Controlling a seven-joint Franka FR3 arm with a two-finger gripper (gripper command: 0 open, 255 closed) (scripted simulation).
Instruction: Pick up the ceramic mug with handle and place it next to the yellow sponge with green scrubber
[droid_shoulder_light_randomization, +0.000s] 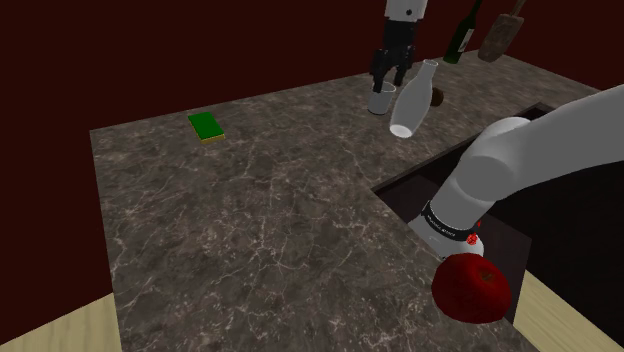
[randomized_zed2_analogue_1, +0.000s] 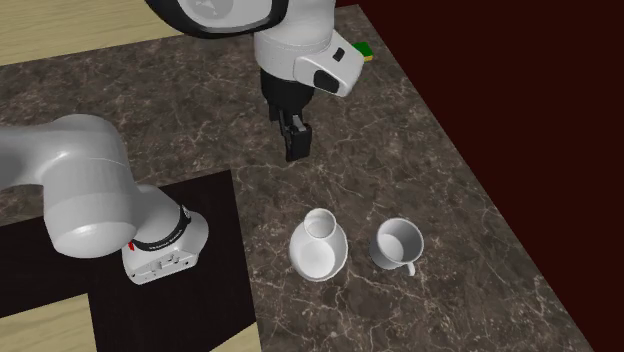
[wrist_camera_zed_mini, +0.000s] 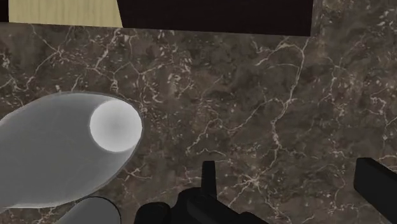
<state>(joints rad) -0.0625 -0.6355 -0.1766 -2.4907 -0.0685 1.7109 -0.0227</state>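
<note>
A white mug (randomized_zed2_analogue_1: 397, 245) with a handle stands upright on the dark marble counter (randomized_zed2_analogue_1: 200, 120), close beside a white vase (randomized_zed2_analogue_1: 320, 245). In the shoulder view the mug (droid_shoulder_light_randomization: 380, 98) is at the counter's far side, just left of the vase (droid_shoulder_light_randomization: 415, 100). My gripper (droid_shoulder_light_randomization: 391, 78) hangs to one side of the mug, fingers pointing down and open, holding nothing. From the second exterior view the gripper (randomized_zed2_analogue_1: 294, 145) is well above the counter. Bare counter lies between the open gripper (wrist_camera_zed_mini: 292, 184) fingers, the vase (wrist_camera_zed_mini: 63, 153) off to one side. The green-topped yellow sponge (droid_shoulder_light_randomization: 206, 127) lies far left.
A dark sunken opening (droid_shoulder_light_randomization: 440, 190) cuts into the counter by the arm's base. A red apple (droid_shoulder_light_randomization: 472, 288) sits near the stand. A dark bottle (droid_shoulder_light_randomization: 460, 35) and a brush-like tool (droid_shoulder_light_randomization: 500, 40) stand at the back, behind the vase. A dark red wall runs along the counter's far edge.
</note>
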